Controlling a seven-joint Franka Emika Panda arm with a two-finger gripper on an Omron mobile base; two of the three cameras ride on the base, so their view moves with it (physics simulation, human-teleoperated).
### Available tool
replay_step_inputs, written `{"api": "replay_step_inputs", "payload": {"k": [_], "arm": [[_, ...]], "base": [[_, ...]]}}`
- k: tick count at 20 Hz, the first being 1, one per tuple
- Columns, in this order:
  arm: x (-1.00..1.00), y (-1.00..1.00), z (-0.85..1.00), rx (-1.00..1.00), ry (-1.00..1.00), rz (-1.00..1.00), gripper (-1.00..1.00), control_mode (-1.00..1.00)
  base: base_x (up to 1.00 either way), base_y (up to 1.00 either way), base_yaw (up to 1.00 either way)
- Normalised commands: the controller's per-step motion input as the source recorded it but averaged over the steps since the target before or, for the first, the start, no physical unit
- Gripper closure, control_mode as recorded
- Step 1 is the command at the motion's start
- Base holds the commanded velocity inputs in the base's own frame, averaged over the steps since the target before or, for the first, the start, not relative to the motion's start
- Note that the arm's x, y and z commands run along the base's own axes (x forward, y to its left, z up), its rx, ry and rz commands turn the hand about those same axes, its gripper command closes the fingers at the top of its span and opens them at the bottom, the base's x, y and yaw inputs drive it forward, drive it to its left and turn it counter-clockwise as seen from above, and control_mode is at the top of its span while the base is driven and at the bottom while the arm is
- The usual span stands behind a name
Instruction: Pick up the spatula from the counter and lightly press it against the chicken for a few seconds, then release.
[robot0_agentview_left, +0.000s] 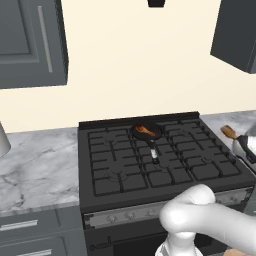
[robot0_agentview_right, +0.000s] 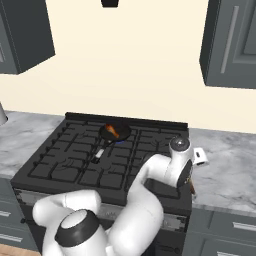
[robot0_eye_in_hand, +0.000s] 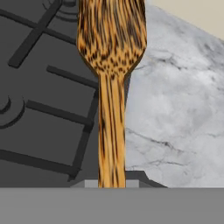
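In the hand view the wooden spatula (robot0_eye_in_hand: 112, 61) rises from the bottom middle, handle low and blade high, over the seam between stove grate and marble counter. My gripper (robot0_agentview_left: 238, 142) is at the stove's right edge, shut on the spatula (robot0_agentview_left: 228, 131), whose brown end pokes out toward the upper left. From the right base view the gripper (robot0_agentview_right: 189, 180) hangs over the stove's front right corner, a sliver of spatula (robot0_agentview_right: 192, 188) below it. The chicken (robot0_agentview_left: 145, 131) (robot0_agentview_right: 113, 131) lies in a small black pan (robot0_agentview_left: 150, 134) (robot0_agentview_right: 116, 133) on a rear middle burner, well apart from the gripper.
The black stove (robot0_agentview_left: 125, 170) has raised grates and front knobs. Marble counter (robot0_agentview_left: 35, 170) (robot0_agentview_right: 225, 170) runs on both sides. Grey cabinets (robot0_agentview_left: 30, 45) (robot0_agentview_right: 230, 45) hang above. A pale object (robot0_agentview_left: 2, 140) stands at the far left.
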Motion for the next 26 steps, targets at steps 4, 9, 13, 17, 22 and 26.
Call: {"api": "replay_step_inputs", "payload": {"k": [4, 9, 13, 17, 22, 26], "arm": [[0.00, 0.27, 0.42, 0.00, 0.17, 0.18, 1.00, -1.00], [0.05, 0.37, 0.28, 0.00, 0.15, 0.17, 1.00, -1.00], [0.12, 0.46, 0.03, 0.00, 0.02, 0.15, 1.00, -1.00], [0.18, 0.42, 0.00, 0.00, 0.02, 0.17, 1.00, -1.00], [0.05, 0.29, 0.04, -0.01, 0.00, 0.12, 1.00, -1.00], [0.00, 0.24, 0.15, -0.04, 0.00, 0.07, 1.00, -1.00]], "base": [[0.00, 0.00, 0.00], [0.00, 0.00, 0.00], [0.00, 0.00, 0.00], [0.00, 0.00, 0.00], [0.00, 0.00, 0.00], [0.00, 0.00, 0.00]]}}
